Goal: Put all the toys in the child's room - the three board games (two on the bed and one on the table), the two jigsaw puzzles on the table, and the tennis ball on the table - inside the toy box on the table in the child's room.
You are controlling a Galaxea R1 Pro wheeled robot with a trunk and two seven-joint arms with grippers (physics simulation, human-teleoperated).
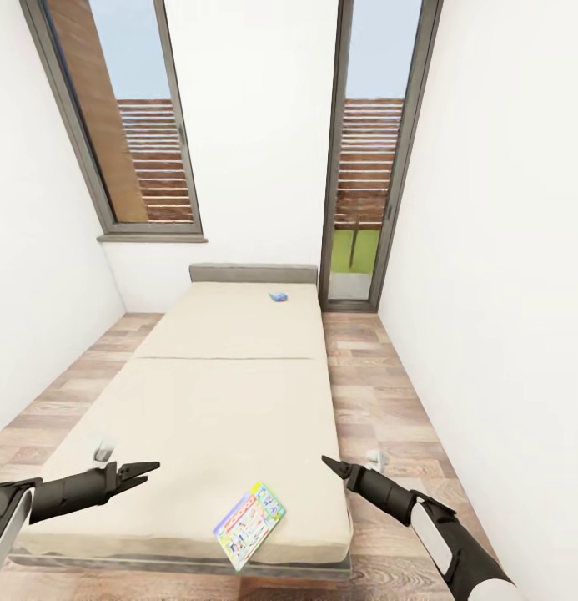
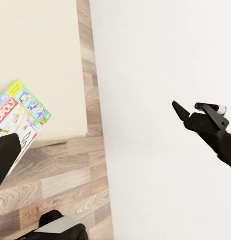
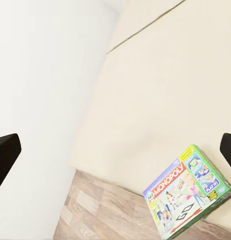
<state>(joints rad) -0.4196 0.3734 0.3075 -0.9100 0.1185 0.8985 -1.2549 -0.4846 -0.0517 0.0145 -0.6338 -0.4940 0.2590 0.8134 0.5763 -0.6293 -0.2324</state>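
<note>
The robot stands at the foot of the bed, both arms held forward and low over its near end. The Monopoly box lies flat at the near edge of the mattress, turned at an angle, with one corner poking out past the edge over the wood floor. A second, small blue thing sits far up by the headboard; it is too small here to name with confidence, though it may be the blue game.

The left tool hovers above the mattress to the box's left, and the right tool hangs near the bed's right edge. Both are apart from the box. From the head view the left shows its fingers spread, the right looks pressed to a point, and each holds nothing, yet the right wrist view shows dark fingers far apart at its edges, so I cannot tell how the right one really stands.

The step in hand looks like picking up the Monopoly box. The overhanging corner is the best handle: bring the nearer tool down beside it, spread, with one finger above the lid and one below the base, then close and lift level. Pushing on the lid risks tipping the box off the bed.
</note>
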